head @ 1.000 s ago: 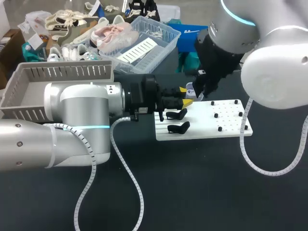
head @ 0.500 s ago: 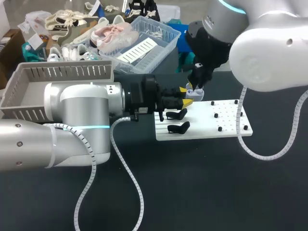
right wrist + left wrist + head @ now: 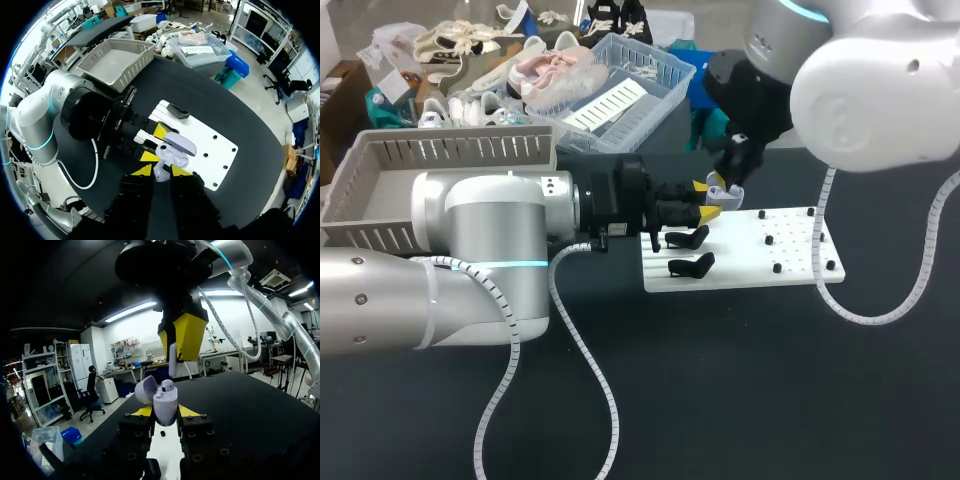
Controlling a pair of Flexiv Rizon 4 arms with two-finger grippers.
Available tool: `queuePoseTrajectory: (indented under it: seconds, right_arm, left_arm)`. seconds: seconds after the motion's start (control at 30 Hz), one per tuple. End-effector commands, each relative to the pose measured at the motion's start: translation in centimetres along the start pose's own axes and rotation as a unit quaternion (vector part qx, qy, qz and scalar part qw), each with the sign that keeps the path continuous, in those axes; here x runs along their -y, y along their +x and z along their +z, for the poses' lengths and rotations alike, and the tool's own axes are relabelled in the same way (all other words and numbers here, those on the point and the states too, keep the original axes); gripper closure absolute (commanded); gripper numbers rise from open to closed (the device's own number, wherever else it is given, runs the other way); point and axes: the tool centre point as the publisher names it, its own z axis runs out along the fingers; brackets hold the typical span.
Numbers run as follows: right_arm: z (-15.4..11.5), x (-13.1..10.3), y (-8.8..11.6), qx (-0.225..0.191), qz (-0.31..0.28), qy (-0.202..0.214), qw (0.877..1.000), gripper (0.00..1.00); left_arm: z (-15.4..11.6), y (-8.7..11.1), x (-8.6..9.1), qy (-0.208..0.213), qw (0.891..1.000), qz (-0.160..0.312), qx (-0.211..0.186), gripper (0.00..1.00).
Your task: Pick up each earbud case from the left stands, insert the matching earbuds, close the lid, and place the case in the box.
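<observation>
Your left fingers [image 3: 706,203] are pinching the earbud case [image 3: 166,409] from both sides, their yellow tips against its lower half. The case stands upright in that grip with its lid [image 3: 144,389] swung open and tilted back. It is off its stand and in the air over the edge of the white board [image 3: 760,265], on the side nearest the left arm. One earbud [image 3: 168,386] already sits in the open case, its rounded top showing above the rim.

Your right fingers [image 3: 725,183] hang directly above the case, pointing down, and are closed on a second earbud [image 3: 172,360]. Its white stem pokes out below the yellow tips, just over the open case. From these views you cannot tell whether the stem touches the case yet.

On the board, two black stands [image 3: 687,238] [image 3: 692,265] lie just beside the left fingers, and small black pegs dot the board's other half. The grey box [image 3: 450,137] sits on the desk [image 3: 720,380] behind the left arm, well apart from the case.
</observation>
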Motion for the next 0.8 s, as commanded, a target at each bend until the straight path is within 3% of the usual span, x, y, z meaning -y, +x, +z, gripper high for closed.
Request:
queuePoseTrajectory:
  seconds: [0.03,0.8]
  right_arm:
    - [0.2,0.2,-0.2,-0.005,-0.004,-0.003,1.0,1.0]
    - [1.4,0.0,-1.3,-0.01,-0.025,-0.009,1.0,1.0]
  left_arm:
    - [0.0,0.0,0.0,-0.002,1.0,0.001,0.001,1.0]
    - [0.0,0.0,0.0,-0.002,1.0,0.001,0.001,1.0]
